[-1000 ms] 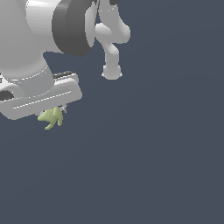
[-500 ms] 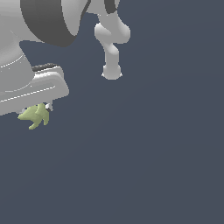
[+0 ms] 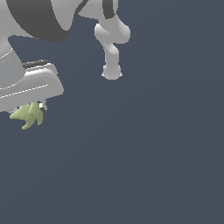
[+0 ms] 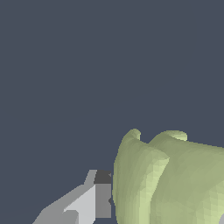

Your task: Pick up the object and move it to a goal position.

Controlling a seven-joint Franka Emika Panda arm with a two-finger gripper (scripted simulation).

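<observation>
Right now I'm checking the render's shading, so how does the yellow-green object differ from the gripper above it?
Colour: the object is pale yellow-green; the gripper is white and grey.
Size: the object is far smaller than the gripper.
Shape: the object is lumpy with stubby pointed lobes; the gripper is smooth and blocky.
Both sit at the exterior view's left, touching, with the object hanging beneath.

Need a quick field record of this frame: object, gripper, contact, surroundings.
object: pale yellow-green lumpy object with stubby pointed lobes
gripper: white gripper, directly above the object, near the exterior view's left edge
fingers: one finger against the object's side in the wrist view
grasp: shut on the object
surroundings: plain dark grey background; arm base behind
goal marker: none visible
</observation>
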